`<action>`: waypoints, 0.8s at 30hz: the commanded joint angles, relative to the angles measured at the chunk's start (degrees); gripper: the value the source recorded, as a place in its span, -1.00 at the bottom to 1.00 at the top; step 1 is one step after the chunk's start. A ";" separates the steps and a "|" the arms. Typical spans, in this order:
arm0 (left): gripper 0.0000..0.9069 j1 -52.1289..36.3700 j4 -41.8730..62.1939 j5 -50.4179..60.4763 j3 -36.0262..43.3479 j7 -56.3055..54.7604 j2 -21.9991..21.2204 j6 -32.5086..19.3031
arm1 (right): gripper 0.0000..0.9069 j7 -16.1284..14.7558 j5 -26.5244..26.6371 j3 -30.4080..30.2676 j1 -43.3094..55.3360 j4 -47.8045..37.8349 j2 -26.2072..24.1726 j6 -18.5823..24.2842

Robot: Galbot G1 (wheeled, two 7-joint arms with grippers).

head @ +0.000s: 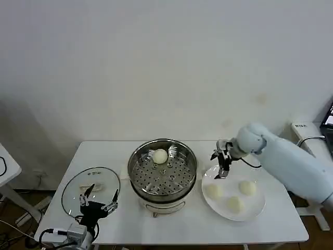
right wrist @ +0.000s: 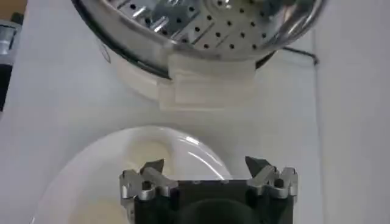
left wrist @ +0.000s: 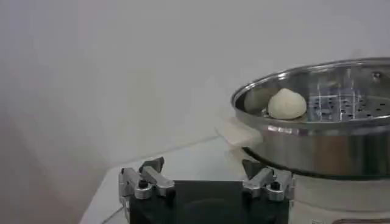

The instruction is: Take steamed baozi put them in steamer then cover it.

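Note:
One cream-white baozi (head: 159,155) (left wrist: 287,104) lies on the perforated tray at the back of the steel steamer (head: 163,147) (left wrist: 317,131) (right wrist: 201,30). Three more baozi (head: 247,188) rest on the white plate (head: 250,210) (right wrist: 109,164) to its right. My right gripper (head: 222,168) (right wrist: 205,164) hovers open and empty over the plate's rim nearest the steamer. My left gripper (head: 99,197) (left wrist: 203,165) is open and empty at the table's front left, over the near edge of the clear glass lid (head: 91,188).
The white table (head: 276,219) has free room in front of the steamer. A white side table (head: 6,166) stands to the left, and another with a dark laptop and a cable to the right.

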 commanded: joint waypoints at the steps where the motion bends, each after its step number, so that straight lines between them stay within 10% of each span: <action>1: 1.00 0.15 0.88 -0.14 -0.12 -0.15 -0.15 -0.10 | 1.00 0.57 -3.65 0.15 -2.45 -3.57 3.09 -0.11; 24: 1.00 -0.39 1.68 0.02 0.42 0.21 -0.43 0.00 | 1.00 -3.31 0.55 0.04 -3.55 0.08 -0.43 -1.65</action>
